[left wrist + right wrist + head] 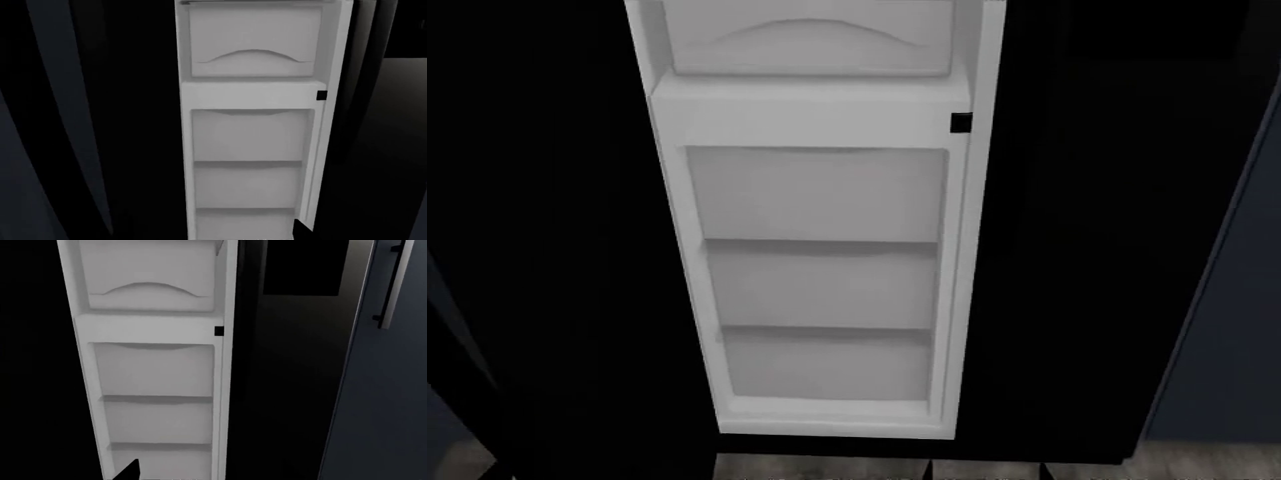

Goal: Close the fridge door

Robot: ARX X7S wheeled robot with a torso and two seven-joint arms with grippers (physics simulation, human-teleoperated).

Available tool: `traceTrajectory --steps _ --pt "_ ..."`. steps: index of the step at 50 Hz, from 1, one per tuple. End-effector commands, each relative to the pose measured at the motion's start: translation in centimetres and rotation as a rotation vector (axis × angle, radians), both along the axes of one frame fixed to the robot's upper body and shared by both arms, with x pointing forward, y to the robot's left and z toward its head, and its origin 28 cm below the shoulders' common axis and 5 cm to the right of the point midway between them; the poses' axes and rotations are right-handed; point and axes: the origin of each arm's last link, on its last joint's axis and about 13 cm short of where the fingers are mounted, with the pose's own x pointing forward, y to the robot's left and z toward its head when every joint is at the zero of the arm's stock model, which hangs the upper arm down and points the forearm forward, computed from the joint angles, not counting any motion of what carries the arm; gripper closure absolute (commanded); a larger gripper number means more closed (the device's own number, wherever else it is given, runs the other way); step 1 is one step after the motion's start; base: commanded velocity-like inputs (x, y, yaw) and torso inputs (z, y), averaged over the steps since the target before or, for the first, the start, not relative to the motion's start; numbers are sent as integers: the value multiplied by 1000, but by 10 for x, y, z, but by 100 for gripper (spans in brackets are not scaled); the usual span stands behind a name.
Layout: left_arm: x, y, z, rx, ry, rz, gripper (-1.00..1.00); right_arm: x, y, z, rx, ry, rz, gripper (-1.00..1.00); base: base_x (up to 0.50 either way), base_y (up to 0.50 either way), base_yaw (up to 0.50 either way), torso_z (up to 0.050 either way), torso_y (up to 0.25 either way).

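The fridge door stands open straight ahead with its white moulded inner lining facing me, filling the middle of the head view. It has an arched compartment cover at the top, stacked shelf bins below it, and a small black square on its right rim. Both wrist views face the same fridge door from close by. A dark fingertip pokes into the left wrist view's edge, and another fingertip into the right wrist view's. Gripper fingertips show at the bottom edge of the head view.
Black fridge surfaces flank the door on both sides. A dark panel with a long bar handle stands to the right. A blue-grey panel runs along the head view's right edge. A strip of grey floor lies below the door.
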Motion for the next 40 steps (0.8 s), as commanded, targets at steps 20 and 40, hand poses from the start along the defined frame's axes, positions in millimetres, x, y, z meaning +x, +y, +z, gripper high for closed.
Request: traceTrajectory --steps 20,40 --pt "7 23 13 -14 -37 158 -100 0 -2 1 -5 3 -16 -100 -64 500 0 0 0" --pt "25 60 104 97 -291 394 -100 -7 -39 81 -63 -115 -215 -100 -3 149 0 0 0"
